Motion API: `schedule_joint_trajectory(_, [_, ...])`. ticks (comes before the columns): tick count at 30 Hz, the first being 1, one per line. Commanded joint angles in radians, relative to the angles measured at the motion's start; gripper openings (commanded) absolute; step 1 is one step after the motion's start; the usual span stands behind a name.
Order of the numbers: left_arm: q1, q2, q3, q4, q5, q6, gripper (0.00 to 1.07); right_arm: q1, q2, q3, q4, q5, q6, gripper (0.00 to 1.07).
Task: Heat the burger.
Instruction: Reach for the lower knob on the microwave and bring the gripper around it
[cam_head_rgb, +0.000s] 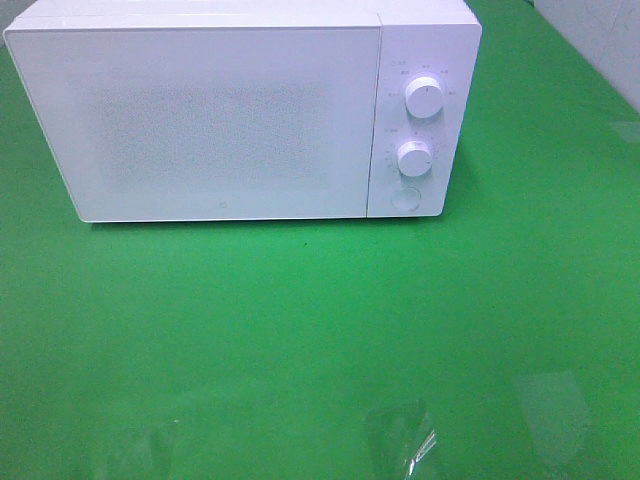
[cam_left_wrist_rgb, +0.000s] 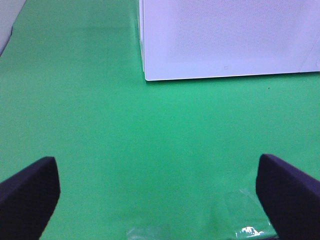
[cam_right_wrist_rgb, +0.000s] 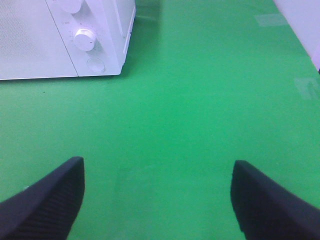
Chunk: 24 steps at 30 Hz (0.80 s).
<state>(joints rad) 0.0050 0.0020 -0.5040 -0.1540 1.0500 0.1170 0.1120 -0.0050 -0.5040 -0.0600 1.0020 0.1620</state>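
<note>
Boxy white microwave oven (cam_head_rgb: 200, 120) of smooth matt plastic, at the back of a flat green counter (cam_head_rgb: 320, 330), door shut. Door panel pale, with a fine dotted screen; too milky to see through, so possibly hiding the round golden-brown burger, found in none of the three views. Control strip on the oven's right side: larger round white knob (cam_head_rgb: 424, 97) above, smaller round white knob (cam_head_rgb: 413, 158) below, flush round door button (cam_head_rgb: 405, 198) at the bottom. Patches of clear glossy film (cam_head_rgb: 405, 440) lying flat on the counter near its front edge, catching the light.

Left pincer (cam_left_wrist_rgb: 159, 195) spread wide and empty over bare green, facing the oven's left front corner. Right pincer (cam_right_wrist_rgb: 157, 200) likewise apart and empty, facing the control strip. Fingers (cam_right_wrist_rgb: 50, 200) black, wedge-shaped, with a finely ribbed, rubbery-looking face.

Step in hand, judged from the layout: either before loading or after it, not decidable with the burger unseen. If before: a press on the round button to free the door, calling for a straight, light push with one fingertip. If after: a turn of a knob, calling for a pincer narrowed around the knob's rim and a twist about its axis, without shoving the oven along the counter
</note>
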Motion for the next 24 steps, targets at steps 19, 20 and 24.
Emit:
schedule_joint_trajectory(19, [0.001,-0.027,0.001,-0.01,-0.018,-0.002,1.0,-0.006,-0.022,0.003,-0.001,0.002,0.002,0.76])
schedule_joint_trajectory(20, [0.001,-0.027,0.001,-0.01,-0.018,-0.002,1.0,-0.006,-0.022,0.003,-0.001,0.002,0.002,0.76])
schedule_joint_trajectory(24, [0.001,-0.027,0.001,-0.01,-0.018,-0.002,1.0,-0.006,-0.022,0.003,-0.001,0.002,0.002,0.76])
